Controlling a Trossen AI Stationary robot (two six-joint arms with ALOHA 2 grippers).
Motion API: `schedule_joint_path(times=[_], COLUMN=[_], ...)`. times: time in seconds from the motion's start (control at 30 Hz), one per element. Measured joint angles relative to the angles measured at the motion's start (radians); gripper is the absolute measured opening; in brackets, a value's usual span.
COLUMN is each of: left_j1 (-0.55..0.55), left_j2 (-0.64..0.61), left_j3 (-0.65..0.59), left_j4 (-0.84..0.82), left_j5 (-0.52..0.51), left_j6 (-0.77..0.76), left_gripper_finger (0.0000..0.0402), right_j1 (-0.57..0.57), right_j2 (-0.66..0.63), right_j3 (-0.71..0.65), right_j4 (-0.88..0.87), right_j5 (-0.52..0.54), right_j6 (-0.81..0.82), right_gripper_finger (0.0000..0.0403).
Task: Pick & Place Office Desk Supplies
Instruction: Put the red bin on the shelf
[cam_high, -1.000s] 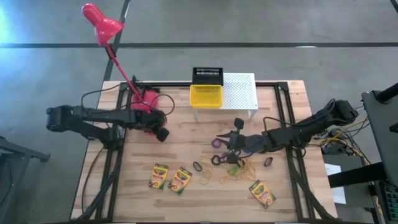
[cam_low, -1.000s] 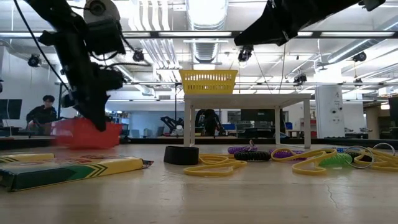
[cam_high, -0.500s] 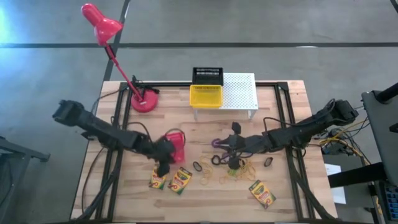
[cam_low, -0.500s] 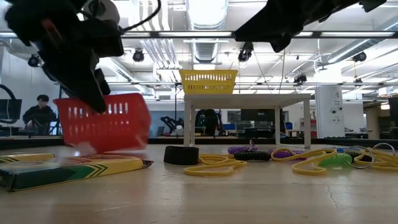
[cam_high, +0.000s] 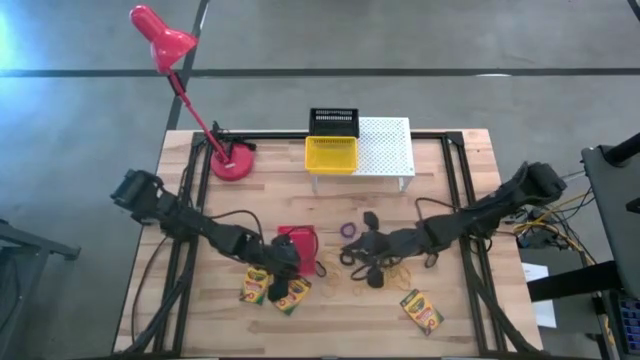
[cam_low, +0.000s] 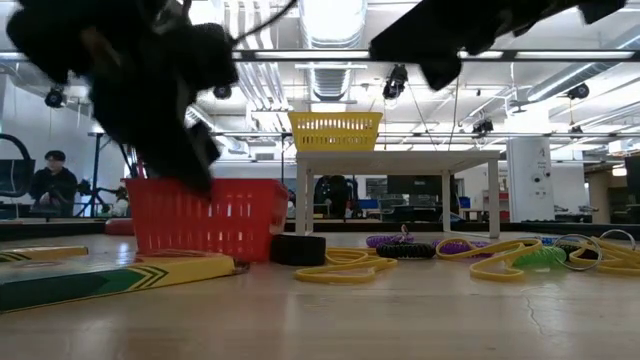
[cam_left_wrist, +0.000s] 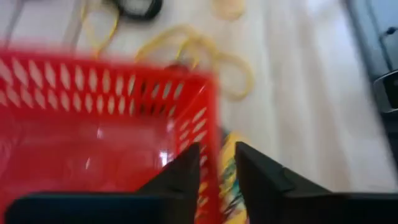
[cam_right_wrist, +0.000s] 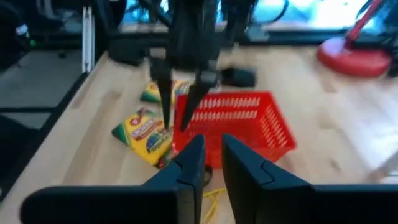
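Note:
The red slotted basket (cam_high: 298, 241) (cam_low: 205, 215) stands on its bottom on the table, just beyond two crayon boxes (cam_high: 256, 285) (cam_high: 297, 297). My left gripper (cam_left_wrist: 217, 165) (cam_high: 285, 266) is open, and its fingers straddle the basket's near wall. My right gripper (cam_right_wrist: 213, 146) (cam_high: 355, 255) hovers to the basket's right, above the rubber bands (cam_high: 400, 270). It points toward the basket. Its fingers are almost together and I see nothing between them. A purple ring (cam_high: 347, 230) lies just beyond it. A third crayon box (cam_high: 421, 310) lies near right. My left gripper comes slanting down from the table's left, one finger inside the red basket and one outside its near wall (cam_left_wrist: 214, 134). There is a gap on each side of the wall, so I cannot tell whether a finger touches it. The basket stands level on the table.
A yellow basket (cam_high: 331, 154) sits on the white riser (cam_high: 385, 150) at the far middle, with a black basket (cam_high: 334, 122) behind it. The red lamp's base (cam_high: 232, 162) is at the far left. A black ring (cam_low: 297, 249) lies by the red basket.
My left gripper has swung from beside the lamp's base toward the table's near middle, carrying the red basket. Half a second ago the basket hung tilted above the table; now it stands level beside the crayon boxes. My right gripper has crept toward the near edge.

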Motion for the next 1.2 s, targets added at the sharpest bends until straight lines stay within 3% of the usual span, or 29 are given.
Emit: schedule_joint_path(times=[0.13,0.27,0.37,0.53,0.67,0.83,1.03,1.2], left_j1=[0.003,-0.018,-0.075,-0.217,-0.318,-0.388,-0.401,-0.401], left_j2=[-0.073,-0.177,-0.250,-0.351,-0.384,-0.381,-0.370,-0.370], left_j3=[0.075,0.127,0.095,0.000,-0.078,-0.172,-0.263,-0.277], left_j4=[-0.181,-0.366,-0.404,-0.386,-0.366,-0.258,-0.021,-0.014], left_j5=[0.008,-0.022,-0.137,-0.415,-0.592,-0.709,-0.748,-0.758], left_j6=[0.020,-0.042,-0.108,-0.232,-0.366,-0.485,-0.469,-0.467], left_gripper_finger=[0.0161,0.0185,0.0188,0.0183,0.0181,0.0181,0.0179,0.0179], right_j1=[-0.020,-0.033,-0.039,-0.046,-0.055,-0.062,-0.070,-0.070], right_j2=[0.153,0.299,0.398,0.558,0.670,0.767,0.865,0.891], right_j3=[0.110,0.287,0.447,0.712,0.890,1.057,1.191,1.256], right_j4=[-0.007,-0.086,-0.269,-0.573,-0.748,-0.860,-0.972,-1.027], right_j5=[-0.071,-0.131,-0.157,-0.153,-0.153,-0.154,-0.194,-0.201], right_j6=[-0.002,0.000,-0.001,-0.002,-0.014,-0.033,-0.052,-0.049], right_gripper_finger=[0.0091,0.0130,0.0149,0.0161,0.0151,0.0120,0.0081,0.0032])
